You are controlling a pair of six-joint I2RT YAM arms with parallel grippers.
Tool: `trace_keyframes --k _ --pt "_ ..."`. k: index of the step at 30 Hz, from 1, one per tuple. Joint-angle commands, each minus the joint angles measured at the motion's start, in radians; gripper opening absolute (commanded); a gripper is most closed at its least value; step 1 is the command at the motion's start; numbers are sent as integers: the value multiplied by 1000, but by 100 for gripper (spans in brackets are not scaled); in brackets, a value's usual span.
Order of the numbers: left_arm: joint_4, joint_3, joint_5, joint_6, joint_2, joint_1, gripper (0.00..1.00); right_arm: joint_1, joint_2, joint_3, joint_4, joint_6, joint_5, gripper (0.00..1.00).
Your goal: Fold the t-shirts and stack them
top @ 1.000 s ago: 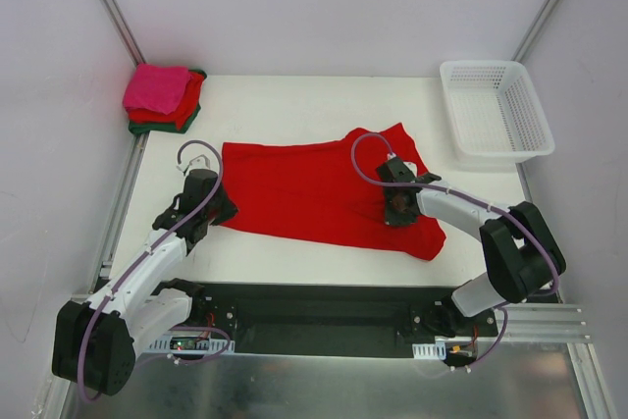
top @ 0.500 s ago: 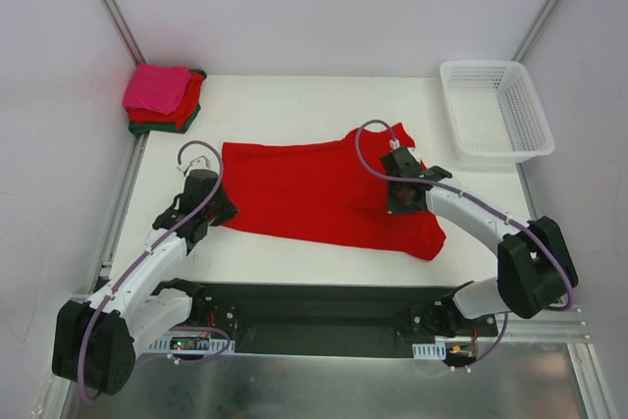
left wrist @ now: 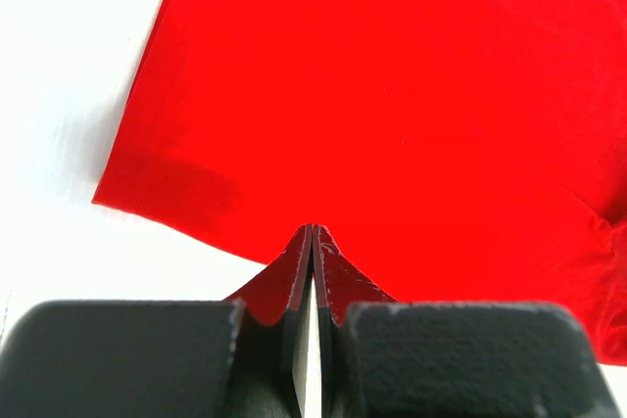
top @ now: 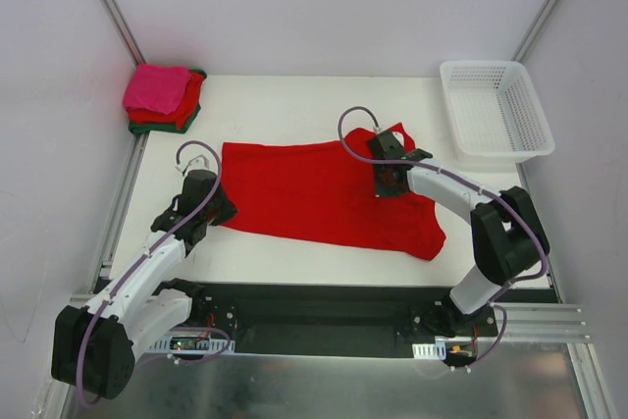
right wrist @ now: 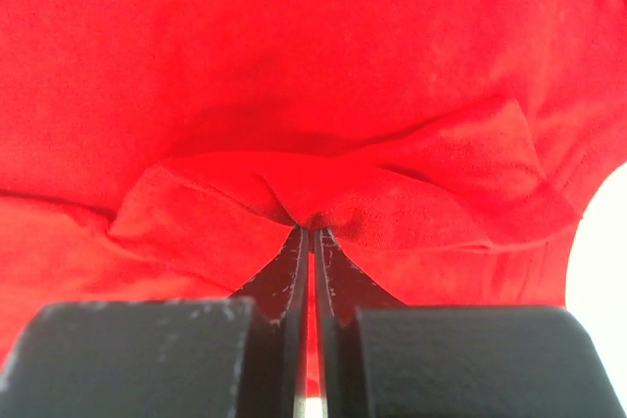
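A bright red t-shirt lies spread across the middle of the white table. My left gripper is at the shirt's near-left corner, shut above its hem; in the left wrist view the closed tips are over the cloth edge. My right gripper is on the shirt's right part, shut on a bunched fold of red cloth, with its tips pinched together. A stack of folded shirts sits at the back left: hot pink on top, red and dark green beneath.
A white plastic lattice basket stands at the back right corner. Grey walls with metal frame posts enclose the table on three sides. A black base plate runs along the near edge between the arm bases.
My right gripper has moved back and to the left over the shirt, carrying the pinched fold with it. The left arm has stayed still at the hem.
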Motion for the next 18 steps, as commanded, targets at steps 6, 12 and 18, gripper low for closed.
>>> trace_keyframes --k 6,12,18 --pt "-14 -17 -15 12 -23 -10 0 -5 74 115 38 -25 40 1" --pt "-14 -20 -17 12 -19 -12 0 -5 112 173 33 -51 60 1" --pt "-15 -24 -18 12 -22 -10 0 -5 164 234 21 -79 64 1"
